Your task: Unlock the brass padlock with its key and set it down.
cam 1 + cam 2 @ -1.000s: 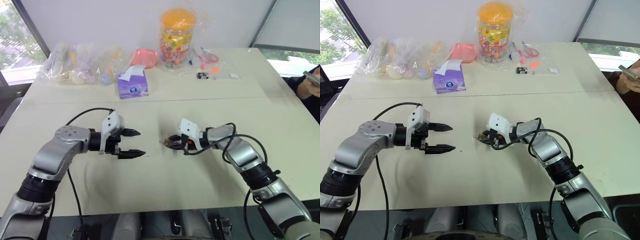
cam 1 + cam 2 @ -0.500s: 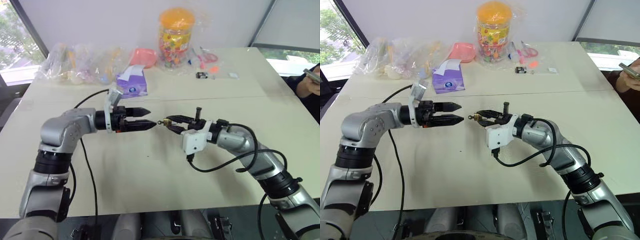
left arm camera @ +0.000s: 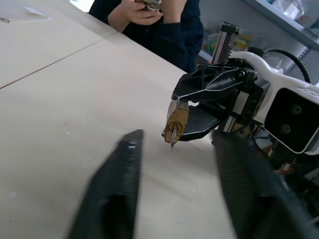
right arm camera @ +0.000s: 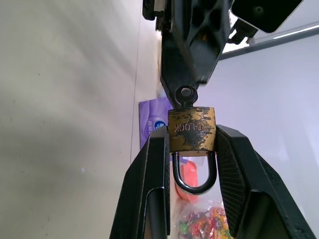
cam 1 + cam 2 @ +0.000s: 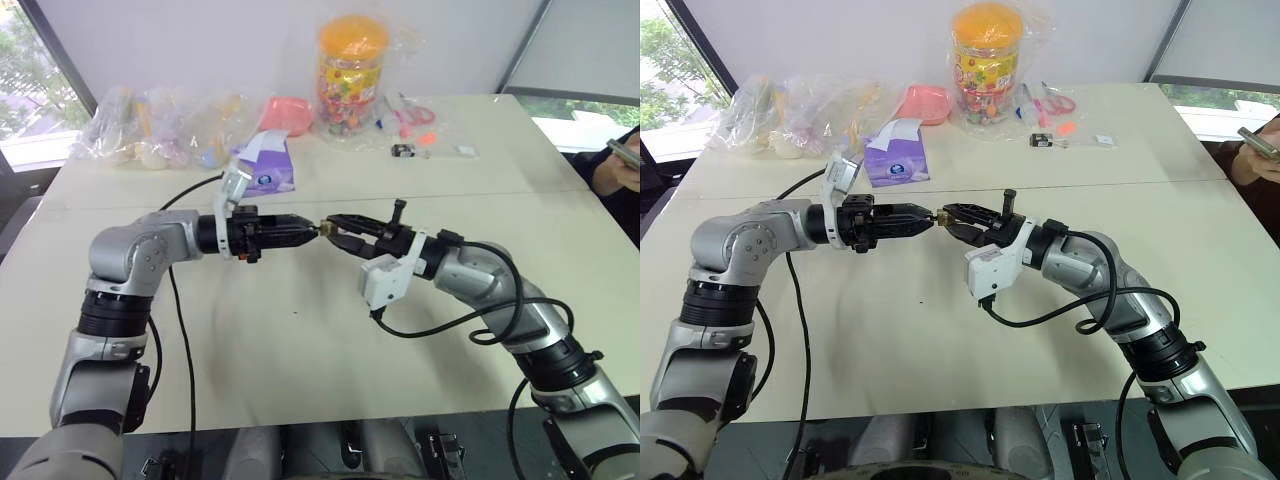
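Brass padlock sits clamped between right pincer fingers, above table.

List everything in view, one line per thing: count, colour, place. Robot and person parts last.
padlock: one, brass with silvery shackle, held above the table between the right gripper's fingers.
key: one, dark round head, in the padlock's end, next to the left gripper.
table: one, cream, under both arms.
tissue pack: one, purple, far side, left of centre.
candy jar: one, orange lid, far edge, in a clear bag.
clear bags: several, far left.
pink item: one, beside the jar.
scissors: one pair, pink handles, right of the jar.
left gripper: black fingers, closing on the key.
right gripper: black fingers, shut on the padlock.
person's hand: at the right edge, holding a phone.
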Available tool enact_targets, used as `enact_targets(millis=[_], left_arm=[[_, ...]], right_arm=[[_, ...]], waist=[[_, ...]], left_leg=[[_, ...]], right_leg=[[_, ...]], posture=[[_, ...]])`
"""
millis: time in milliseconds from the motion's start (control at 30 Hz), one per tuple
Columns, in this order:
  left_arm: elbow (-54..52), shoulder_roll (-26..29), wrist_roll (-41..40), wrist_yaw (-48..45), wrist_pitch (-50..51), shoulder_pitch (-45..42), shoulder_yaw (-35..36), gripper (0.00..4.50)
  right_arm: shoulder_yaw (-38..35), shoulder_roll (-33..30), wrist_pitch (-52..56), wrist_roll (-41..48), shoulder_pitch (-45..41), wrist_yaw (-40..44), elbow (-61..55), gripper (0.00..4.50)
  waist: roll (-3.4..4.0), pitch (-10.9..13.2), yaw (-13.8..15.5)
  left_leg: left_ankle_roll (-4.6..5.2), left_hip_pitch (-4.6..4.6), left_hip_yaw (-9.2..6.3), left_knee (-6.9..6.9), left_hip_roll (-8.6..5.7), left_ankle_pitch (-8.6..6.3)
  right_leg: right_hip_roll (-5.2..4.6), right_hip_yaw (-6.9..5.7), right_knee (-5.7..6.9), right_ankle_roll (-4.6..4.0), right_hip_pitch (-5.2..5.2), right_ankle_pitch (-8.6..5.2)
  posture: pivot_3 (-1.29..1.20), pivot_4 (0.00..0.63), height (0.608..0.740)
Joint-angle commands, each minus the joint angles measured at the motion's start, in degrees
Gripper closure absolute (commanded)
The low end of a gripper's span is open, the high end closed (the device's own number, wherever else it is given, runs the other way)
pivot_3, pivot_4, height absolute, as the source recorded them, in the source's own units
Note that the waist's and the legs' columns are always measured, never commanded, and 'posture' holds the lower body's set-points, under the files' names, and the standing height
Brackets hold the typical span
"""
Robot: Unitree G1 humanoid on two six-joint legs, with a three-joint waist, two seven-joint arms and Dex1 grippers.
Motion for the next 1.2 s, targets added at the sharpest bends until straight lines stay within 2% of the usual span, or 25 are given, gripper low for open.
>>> enact_targets(millis=[33, 567, 600, 1200], left_arm=[[-1.25, 0.29, -0.56, -0.49, -0.92, -0.15, 0.95, 4.07], [0.06, -1.0, -0.49, -0.56, -1.4, -1.31, 0.98, 4.07], [0.1, -0.99, -0.41, -0.62, -1.46, -1.36, 0.93, 4.3], [-2.63, 0.56, 1.6, -1.81, -3.45, 0.24, -1.13, 4.3]], right_arm=[[-1.88, 0.15, -0.8, 0.58, -1.04, 0.02, -2.31, 3.81], [-2.02, 0.32, 0.04, 1.53, 0.03, 2.58, -4.84, 3.81], [-2.04, 0.38, 0.13, 1.54, 0.03, 2.66, -4.91, 3.81], [-2.45, 1.03, 2.41, 3.84, -0.47, 4.25, -5.44, 3.81]], waist=[[0.0, 0.0, 0.0], [0.0, 0.0, 0.01], [0.0, 0.0, 0.01], [0.0, 0.0, 0.01]], left_leg=[[0.0, 0.0, 0.0, 0.0, 0.0, 0.0], [0.0, 0.0, 0.0, 0.0, 0.0, 0.0], [0.0, 0.0, 0.0, 0.0, 0.0, 0.0], [0.0, 0.0, -0.01, 0.0, 0.0, 0.0]], right_leg=[[0.0, 0.0, 0.0, 0.0, 0.0, 0.0], [0.0, 0.01, 0.0, 0.0, 0.0, 0.0], [0.0, 0.01, 0.0, 0.0, 0.0, 0.0], [0.0, 0.01, 0.01, 0.0, 0.0, 0.0]], posture=[[0.0, 0.15, 0.737], [0.0, 0.15, 0.737], [0.0, 0.15, 0.737], [0.0, 0.15, 0.737]])
